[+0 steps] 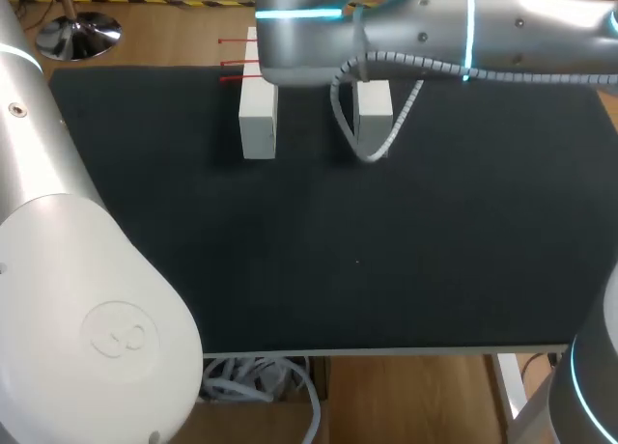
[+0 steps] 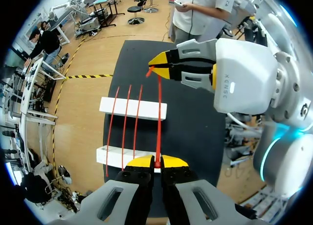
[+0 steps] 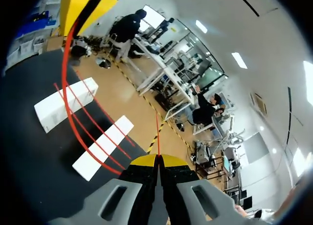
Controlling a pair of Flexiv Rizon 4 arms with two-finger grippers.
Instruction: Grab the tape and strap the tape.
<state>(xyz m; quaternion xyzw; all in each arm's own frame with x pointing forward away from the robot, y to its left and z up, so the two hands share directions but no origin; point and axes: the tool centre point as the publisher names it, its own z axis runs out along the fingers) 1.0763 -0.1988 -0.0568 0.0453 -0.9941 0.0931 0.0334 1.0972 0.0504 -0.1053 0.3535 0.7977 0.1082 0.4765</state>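
A thin red tape (image 2: 159, 117) runs taut between my two grippers, above two white blocks (image 2: 133, 108) (image 2: 124, 156) on the black table. Further strands of it lie across both blocks. My left gripper (image 2: 157, 162) is shut on one end of the tape. My right gripper (image 2: 159, 68), across the blocks from it, is shut on the other end. In the right wrist view the tape (image 3: 64, 76) curves over the blocks (image 3: 66, 102) away from the right gripper (image 3: 158, 160). In the head view both grippers are out of frame; red strands (image 1: 234, 78) show beside the left block (image 1: 258, 116).
The second white block (image 1: 373, 106) stands right of the first, with a grey coiled cable (image 1: 372, 150) from the right arm hanging in front of it. The black table mat (image 1: 367, 261) stretches toward the near edge. My left arm's housing (image 1: 87, 309) fills the near left corner.
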